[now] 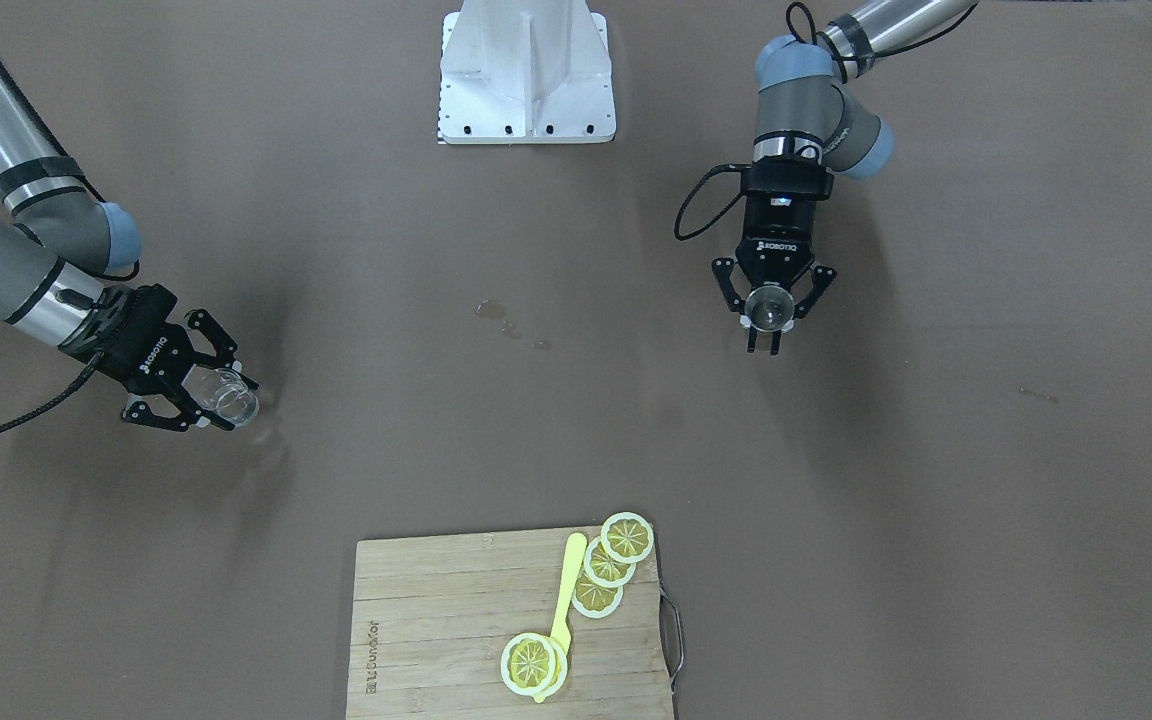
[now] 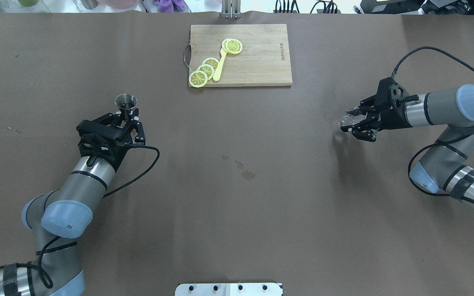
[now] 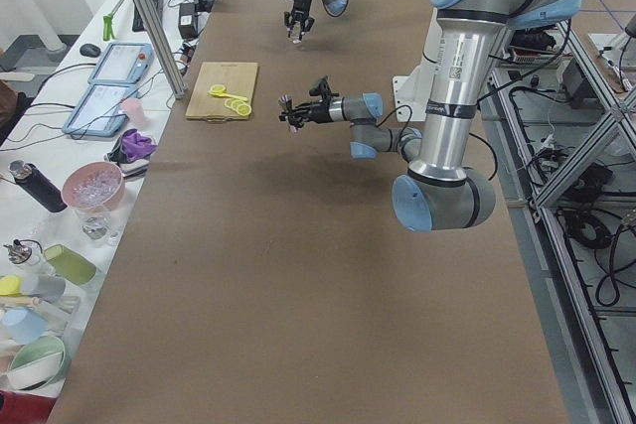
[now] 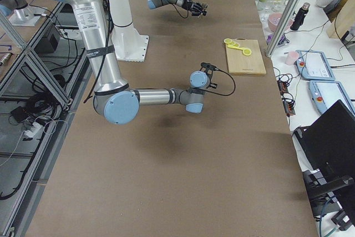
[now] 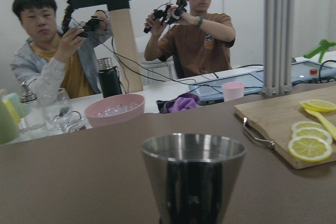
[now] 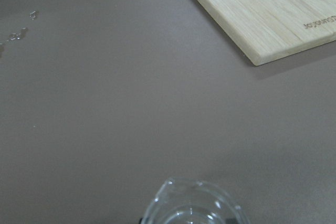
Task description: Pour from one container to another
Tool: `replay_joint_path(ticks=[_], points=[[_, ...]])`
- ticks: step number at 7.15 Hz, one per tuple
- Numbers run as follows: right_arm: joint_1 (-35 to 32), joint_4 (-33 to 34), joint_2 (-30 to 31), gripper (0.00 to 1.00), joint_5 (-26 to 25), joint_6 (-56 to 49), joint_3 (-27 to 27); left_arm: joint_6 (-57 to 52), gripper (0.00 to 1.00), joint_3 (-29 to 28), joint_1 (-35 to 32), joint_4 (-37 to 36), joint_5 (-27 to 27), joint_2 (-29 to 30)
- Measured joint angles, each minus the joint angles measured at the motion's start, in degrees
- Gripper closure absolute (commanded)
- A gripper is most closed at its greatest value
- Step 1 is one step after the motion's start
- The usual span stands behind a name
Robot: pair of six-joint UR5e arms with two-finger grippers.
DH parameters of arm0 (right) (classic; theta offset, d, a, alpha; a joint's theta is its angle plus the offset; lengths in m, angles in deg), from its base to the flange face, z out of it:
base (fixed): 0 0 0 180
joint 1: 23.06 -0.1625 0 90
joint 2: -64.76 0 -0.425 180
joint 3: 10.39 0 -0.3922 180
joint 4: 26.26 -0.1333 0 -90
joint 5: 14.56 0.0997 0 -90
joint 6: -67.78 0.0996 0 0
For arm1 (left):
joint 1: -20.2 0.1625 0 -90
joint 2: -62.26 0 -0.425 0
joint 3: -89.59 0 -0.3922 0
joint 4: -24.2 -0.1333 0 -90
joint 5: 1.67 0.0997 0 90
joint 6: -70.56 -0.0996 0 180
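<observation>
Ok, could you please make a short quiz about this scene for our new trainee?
1. True or false: the left pincer is shut on the steel cup.
2. What does the right pincer grip? A) a clear glass B) a bottle C) a spoon
3. Fill in: the lemon slices lie on the wooden ___.
Key: 1 true; 2 A; 3 cutting board.
</observation>
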Motion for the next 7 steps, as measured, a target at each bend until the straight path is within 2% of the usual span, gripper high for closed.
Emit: replay_joint_path(ticks=[1, 4, 7], points=[[-0.77, 0.14, -0.01, 1.00, 0.88, 0.44, 0.95, -1.25, 1.00, -0.23, -0.47, 0.60, -1.89, 3.10], [-3.87, 4.59, -0.15, 1.00, 8.42, 2.53, 4.74, -2.21, 1.00, -0.88, -2.31, 1.01, -12.13, 9.71], [-5.50, 7.53, -1.92, 1.00, 16.29, -3.19, 6.90, -3.83, 1.00, -0.87, -2.57, 1.12, -19.50, 10.42]])
